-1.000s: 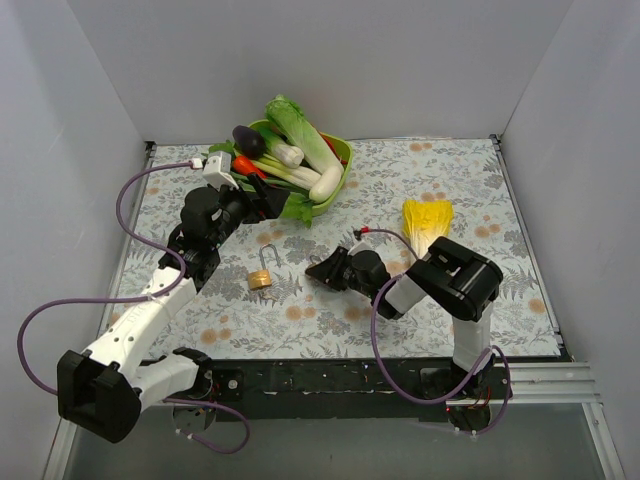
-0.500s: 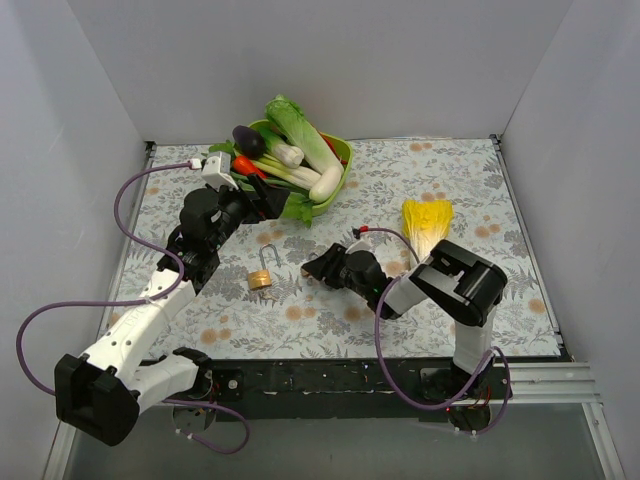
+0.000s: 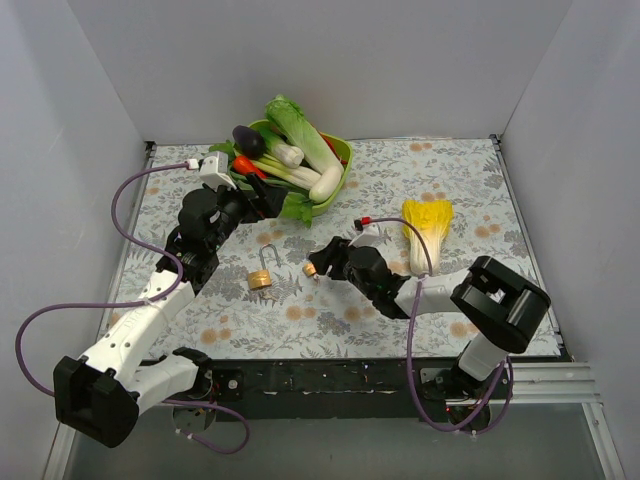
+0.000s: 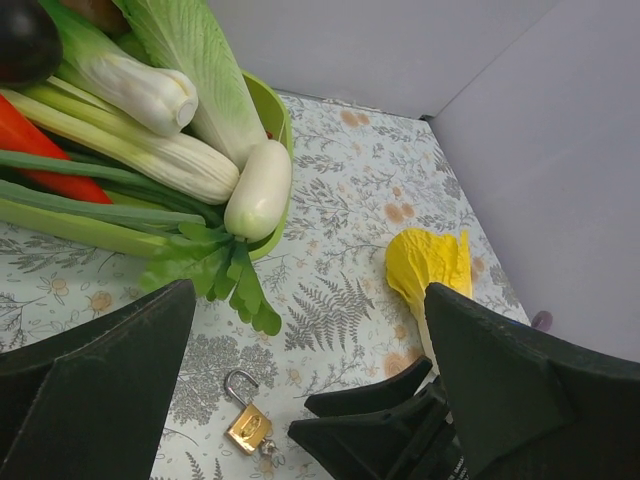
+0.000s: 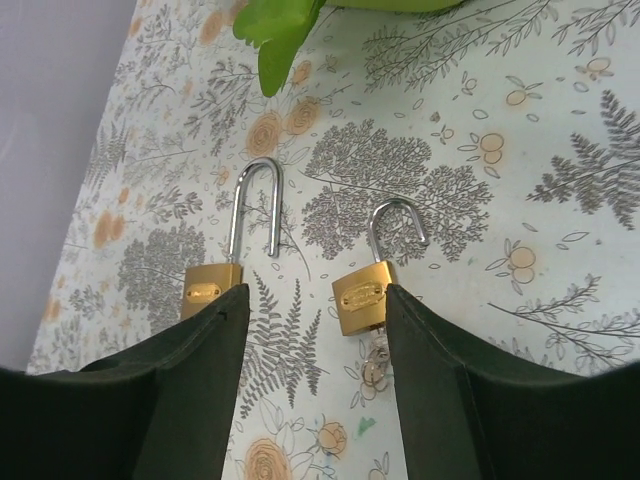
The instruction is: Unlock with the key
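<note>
Two brass padlocks lie on the floral cloth with their shackles swung open. The larger padlock (image 3: 262, 278) (image 5: 209, 291) lies to the left. The small padlock (image 3: 311, 268) (image 5: 361, 297) (image 4: 248, 426) rests on the cloth between the tips of my open right gripper (image 3: 324, 264) (image 5: 318, 292), close to its right finger (image 5: 450, 400). The key (image 5: 376, 358) (image 4: 268, 447), tiny and grey on a ring, sticks out of the small padlock's bottom end. My left gripper (image 3: 264, 202) (image 4: 308, 290) hangs wide open above the cloth by the bowl, holding nothing.
A green bowl (image 3: 345, 152) (image 4: 262, 100) heaped with vegetables stands at the back left, leaves spilling over its near rim. A yellow cabbage (image 3: 427, 222) (image 4: 430, 265) lies right of centre. White walls enclose the cloth on three sides.
My right gripper has opened and has risen a little. The small padlock, hidden in the jaws before, now lies free at its tips. The left jaws spread slightly wider.
</note>
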`<state>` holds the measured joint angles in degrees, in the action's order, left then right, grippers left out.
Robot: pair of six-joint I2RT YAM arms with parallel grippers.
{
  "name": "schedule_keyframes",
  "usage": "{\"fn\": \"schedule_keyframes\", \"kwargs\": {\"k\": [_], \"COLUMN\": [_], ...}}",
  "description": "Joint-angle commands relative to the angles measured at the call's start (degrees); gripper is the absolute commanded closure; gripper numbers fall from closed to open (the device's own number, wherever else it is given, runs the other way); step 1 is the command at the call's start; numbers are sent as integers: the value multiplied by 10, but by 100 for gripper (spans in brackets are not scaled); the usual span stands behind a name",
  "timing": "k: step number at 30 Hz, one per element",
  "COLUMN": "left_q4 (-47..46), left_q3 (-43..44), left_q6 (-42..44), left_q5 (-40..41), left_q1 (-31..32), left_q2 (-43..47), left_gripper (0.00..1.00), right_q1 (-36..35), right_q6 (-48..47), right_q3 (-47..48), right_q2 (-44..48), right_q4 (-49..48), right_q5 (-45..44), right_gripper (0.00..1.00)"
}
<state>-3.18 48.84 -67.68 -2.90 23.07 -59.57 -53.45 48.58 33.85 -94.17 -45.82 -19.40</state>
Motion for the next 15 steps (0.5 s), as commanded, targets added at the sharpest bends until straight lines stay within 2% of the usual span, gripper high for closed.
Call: {"fn": "schedule_keyframes", "kwargs": {"k": [1, 8, 12, 15], "left_q4": [6, 9, 5, -1], "left_q3": [22, 15, 9, 5], "left_q6": [9, -7, -23, -42], "left_q5": [18, 41, 32, 12], "left_q1": [2, -2, -22, -44], "left_q2": [14, 7, -6, -12], "left_gripper": [2, 2, 2, 2], "right_q1": [0, 88, 149, 206], "right_q6": [-73, -128, -163, -196], "right_q3": [-1, -18, -43, -62], "right_q2": [36, 72, 129, 209], "right_q4": [32, 43, 73, 104], "right_q5": [-37, 46, 49, 60], "right_gripper": [35, 34, 34, 33]}}
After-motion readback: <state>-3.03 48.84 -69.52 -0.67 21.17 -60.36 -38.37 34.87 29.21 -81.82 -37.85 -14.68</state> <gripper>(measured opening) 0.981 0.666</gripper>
